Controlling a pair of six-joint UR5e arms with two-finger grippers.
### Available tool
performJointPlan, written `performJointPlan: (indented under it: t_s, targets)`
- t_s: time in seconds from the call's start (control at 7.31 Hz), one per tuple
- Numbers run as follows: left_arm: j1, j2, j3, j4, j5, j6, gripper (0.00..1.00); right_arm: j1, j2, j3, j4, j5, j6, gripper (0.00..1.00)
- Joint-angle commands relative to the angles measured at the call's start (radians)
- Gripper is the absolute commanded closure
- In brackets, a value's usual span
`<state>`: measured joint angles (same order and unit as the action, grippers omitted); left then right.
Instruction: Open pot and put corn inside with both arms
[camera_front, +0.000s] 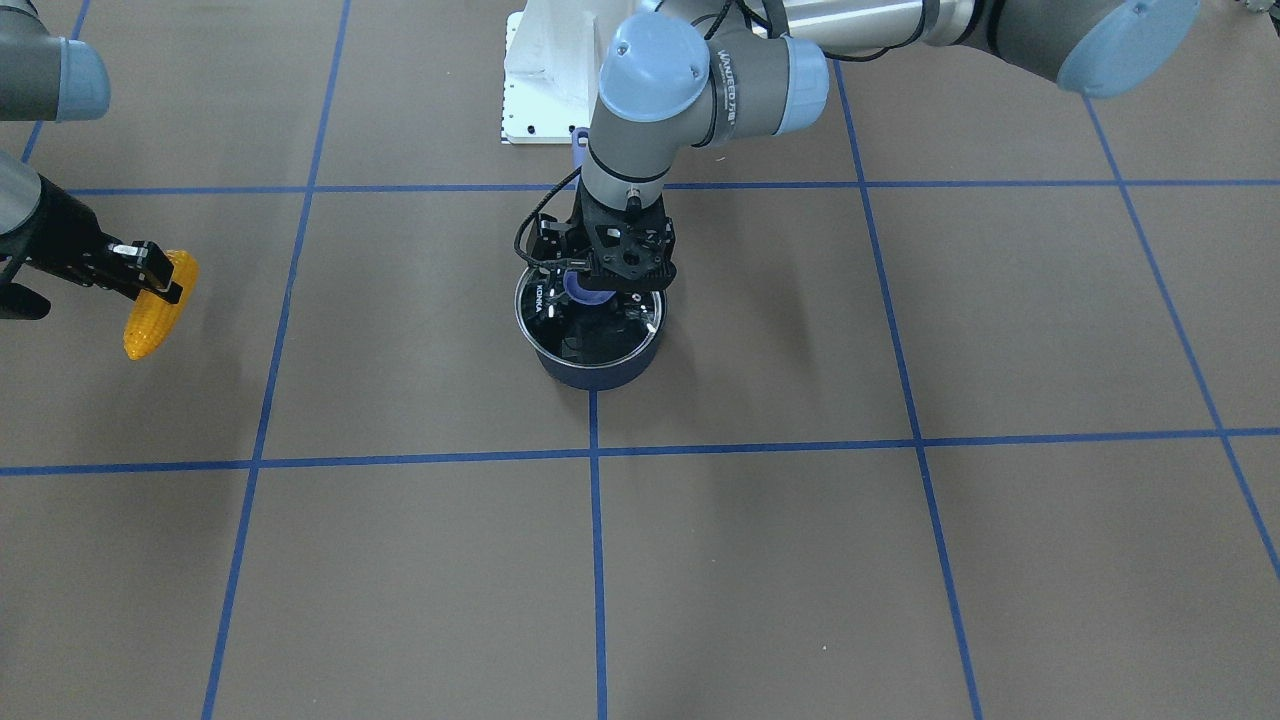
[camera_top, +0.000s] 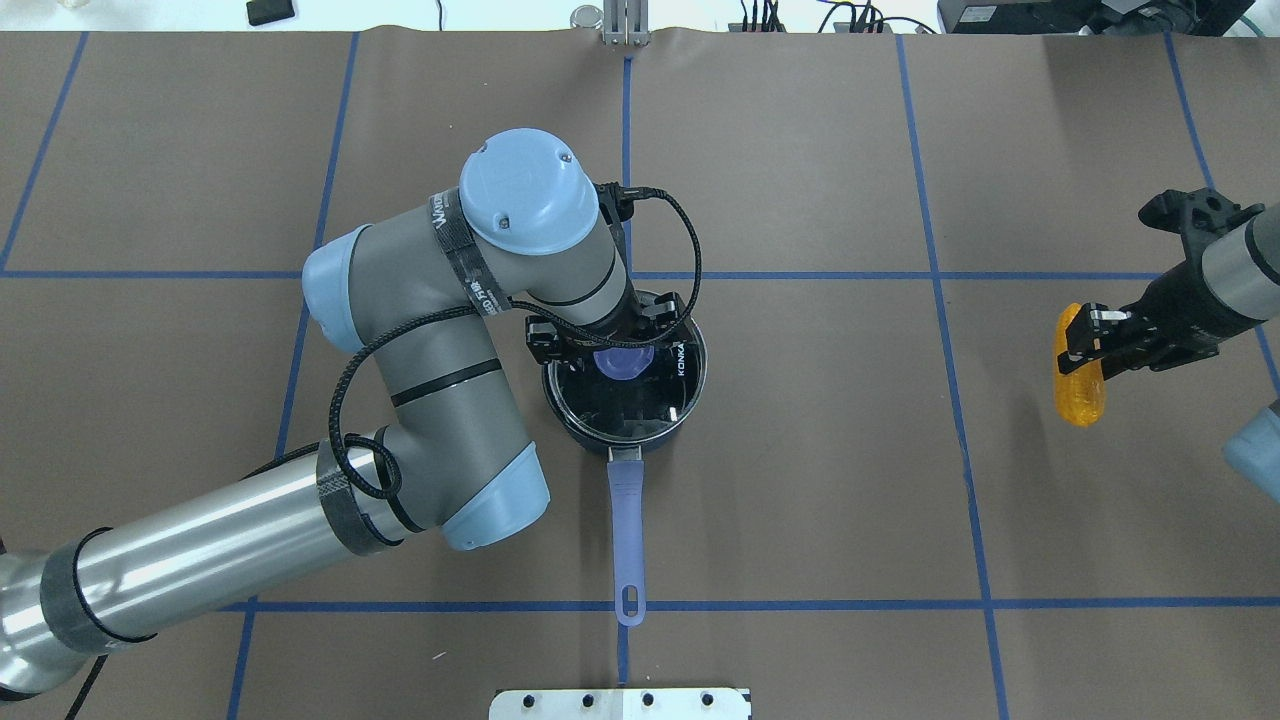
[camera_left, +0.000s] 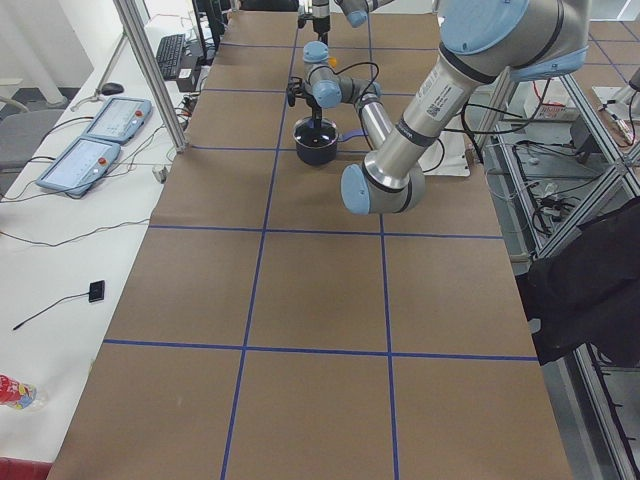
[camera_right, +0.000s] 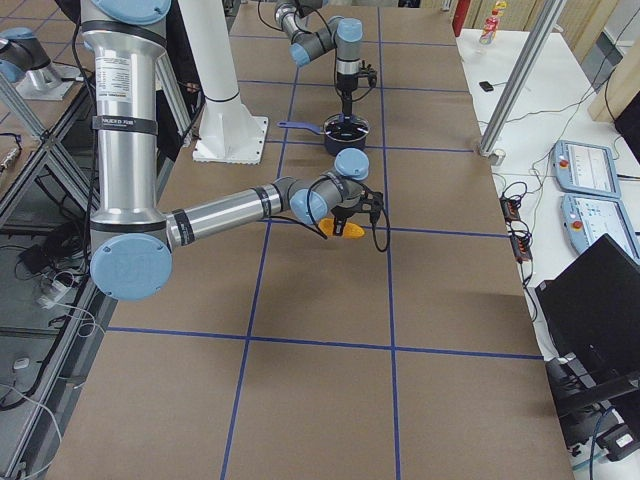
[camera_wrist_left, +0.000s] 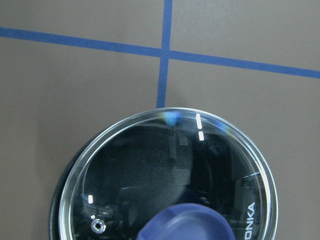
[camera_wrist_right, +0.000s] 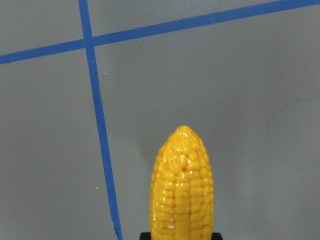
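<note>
Looming largest from above, the left arm (camera_top: 420, 400) bends down over the middle of the bench, where the pot (camera_front: 595, 372) sits with its handle (camera_top: 627, 530) pointing toward the robot's edge. The glass lid (camera_wrist_left: 165, 170) is still seated on the rim. The left gripper (camera_top: 622, 352) straddles the lavender knob (camera_wrist_left: 187, 225), but I can't tell whether the fingers have actually pinched it or only bracket it.

If the hold is loose or off-centre, I'd expect the lid to tilt on the lift, slip and drop back onto the rim. A lid that sticks could also drag the light pot along or swing its handle round.

Over by the right end of the bench, the right gripper (camera_top: 1082, 340) is clamped across the thick end of the corn (camera_top: 1080, 395), which seems to hang a good way above the surface, well apart from the pot. Held so near one end, the cob could pivot. If it comes in level it may catch on the rim, and the arms could meet over the pot if the right one arrives too early.
</note>
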<state>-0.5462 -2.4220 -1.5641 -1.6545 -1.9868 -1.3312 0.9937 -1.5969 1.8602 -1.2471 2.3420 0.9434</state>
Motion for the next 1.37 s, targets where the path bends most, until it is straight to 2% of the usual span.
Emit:
performJointPlan:
  t_s: [0.0, 0.27, 0.55, 0.68, 0.96, 1.09, 1.23]
  targets:
    - [0.003, 0.001, 0.007, -0.005, 0.002, -0.002, 0.14, 0.008, 0.003, 0.0, 0.0, 0.0, 0.001, 0.81]
    - [0.003, 0.003, 0.006, -0.005, 0.002, -0.002, 0.38, 0.01, 0.008, 0.002, 0.0, -0.001, 0.0, 0.81]
    - [0.003, 0.003, 0.001, -0.005, -0.001, 0.003, 0.49, 0.01, 0.008, 0.002, 0.002, -0.003, 0.0, 0.81]
    - [0.002, 0.001, -0.008, -0.004, -0.009, 0.003, 0.49, 0.011, 0.011, 0.008, 0.002, -0.003, 0.005, 0.81]
    - [-0.017, 0.004, -0.069, 0.016, -0.017, 0.009, 0.49, 0.01, 0.092, 0.001, -0.012, -0.003, 0.065, 0.81]
    - [-0.062, 0.018, -0.082, 0.025, -0.089, 0.013, 0.49, -0.007, 0.153, -0.004, -0.014, -0.003, 0.154, 0.81]
    - [-0.111, 0.102, -0.141, 0.028, -0.148, 0.096, 0.5, -0.051, 0.225, -0.007, -0.017, -0.012, 0.273, 0.81]
